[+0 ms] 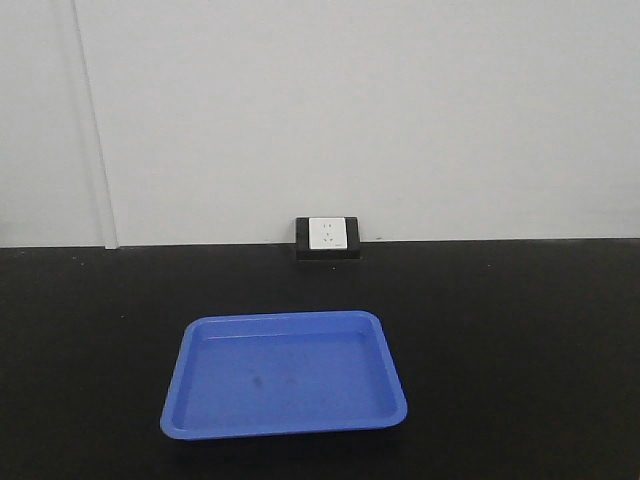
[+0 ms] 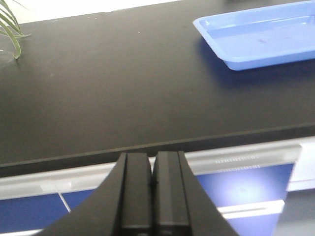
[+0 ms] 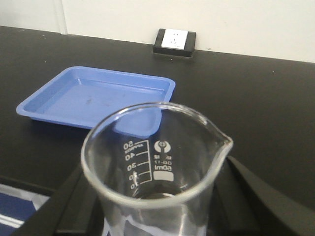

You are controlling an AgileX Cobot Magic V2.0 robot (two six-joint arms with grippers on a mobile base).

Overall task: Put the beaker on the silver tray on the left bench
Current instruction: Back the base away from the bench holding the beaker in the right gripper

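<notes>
A small clear glass beaker point(image 3: 156, 162) with white 50 ml markings and a spout at its right fills the right wrist view. My right gripper point(image 3: 157, 209) is shut on it, one black finger on each side, near the front edge of a matte black bench point(image 3: 266, 98). My left gripper point(image 2: 151, 169) is shut with nothing in it, just outside the front edge of the bench point(image 2: 123, 88). The silver tray is out of view. I cannot tell whether this worktop point(image 1: 520, 330) is the left bench.
A blue plastic tray point(image 1: 285, 375) lies on the bench, right of the left gripper as the blue tray point(image 2: 261, 37) and beyond the beaker as the blue tray point(image 3: 98, 96). A wall outlet point(image 1: 327, 238) sits at the back. Green plant leaves point(image 2: 10, 27) reach in at far left.
</notes>
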